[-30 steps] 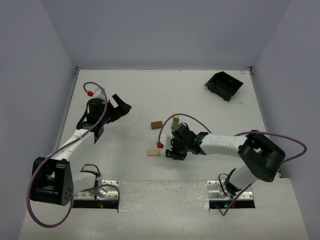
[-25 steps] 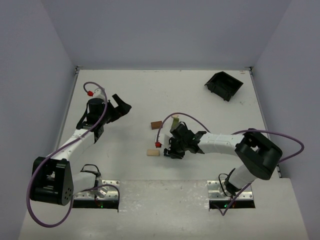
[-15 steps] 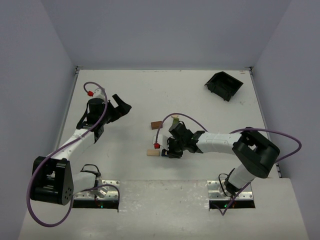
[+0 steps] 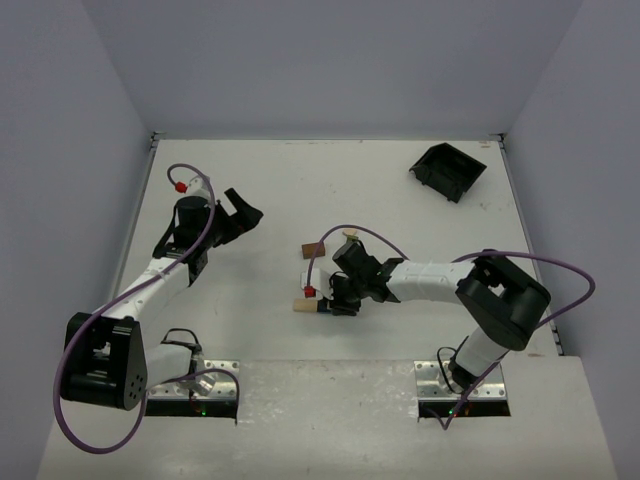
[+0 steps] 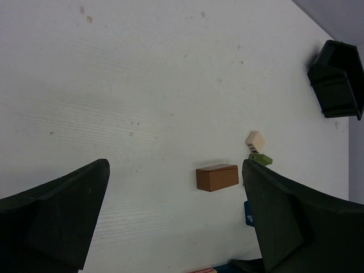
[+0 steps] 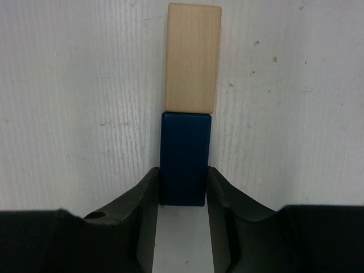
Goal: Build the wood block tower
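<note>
My right gripper (image 6: 183, 190) is shut on a dark blue block (image 6: 183, 165), low at the table. The block's far end touches the near end of a pale tan block (image 6: 192, 57), which lies flat and in line with it. In the top view my right gripper (image 4: 335, 300) sits just right of that tan block (image 4: 302, 306). A reddish brown block (image 4: 313, 249) lies flat behind them. In the left wrist view it (image 5: 216, 177) sits near a small tan block (image 5: 255, 139) and an olive green block (image 5: 260, 160). My left gripper (image 4: 243, 213) is open and empty, far left.
A black plastic bin (image 4: 448, 170) sits at the back right of the white table (image 4: 250, 180); it also shows in the left wrist view (image 5: 338, 79). Grey walls close in the table on three sides. The right arm's purple cable arcs over the small blocks.
My right gripper has moved left with the blue block until the block meets the pale tan block. The left arm has not moved.
</note>
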`<move>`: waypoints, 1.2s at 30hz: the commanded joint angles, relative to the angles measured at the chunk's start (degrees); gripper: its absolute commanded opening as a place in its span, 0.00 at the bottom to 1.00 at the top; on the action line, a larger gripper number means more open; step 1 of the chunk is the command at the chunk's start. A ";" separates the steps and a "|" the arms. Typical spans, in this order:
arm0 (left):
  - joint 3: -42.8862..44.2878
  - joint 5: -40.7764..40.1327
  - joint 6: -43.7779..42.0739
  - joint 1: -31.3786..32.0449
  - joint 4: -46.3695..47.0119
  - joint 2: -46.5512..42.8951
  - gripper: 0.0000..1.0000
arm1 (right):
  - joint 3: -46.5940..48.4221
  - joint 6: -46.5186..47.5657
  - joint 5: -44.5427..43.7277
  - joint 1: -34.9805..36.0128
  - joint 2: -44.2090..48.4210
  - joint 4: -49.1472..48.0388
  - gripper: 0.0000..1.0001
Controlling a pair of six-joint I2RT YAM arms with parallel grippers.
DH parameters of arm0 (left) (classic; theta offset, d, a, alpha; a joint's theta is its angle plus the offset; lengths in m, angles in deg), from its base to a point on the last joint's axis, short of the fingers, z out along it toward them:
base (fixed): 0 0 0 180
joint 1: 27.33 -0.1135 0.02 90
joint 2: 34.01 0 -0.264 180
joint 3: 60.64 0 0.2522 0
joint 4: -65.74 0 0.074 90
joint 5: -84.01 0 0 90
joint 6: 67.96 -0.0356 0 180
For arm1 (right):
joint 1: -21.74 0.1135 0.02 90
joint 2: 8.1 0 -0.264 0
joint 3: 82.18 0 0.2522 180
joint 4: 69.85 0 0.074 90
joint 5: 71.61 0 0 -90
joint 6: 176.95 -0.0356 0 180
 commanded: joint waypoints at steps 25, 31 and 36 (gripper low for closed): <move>0.31 0.94 -0.51 0.50 2.87 -0.09 1.00 | 0.83 -1.11 -1.67 0.47 -2.15 3.00 0.66; 0.25 1.21 -0.51 0.54 3.14 -0.27 1.00 | -0.82 -3.87 -3.67 0.44 -0.43 2.58 0.67; 0.00 1.55 -0.48 0.55 3.70 -0.27 1.00 | -4.71 -6.63 -4.79 0.43 5.35 -1.31 0.88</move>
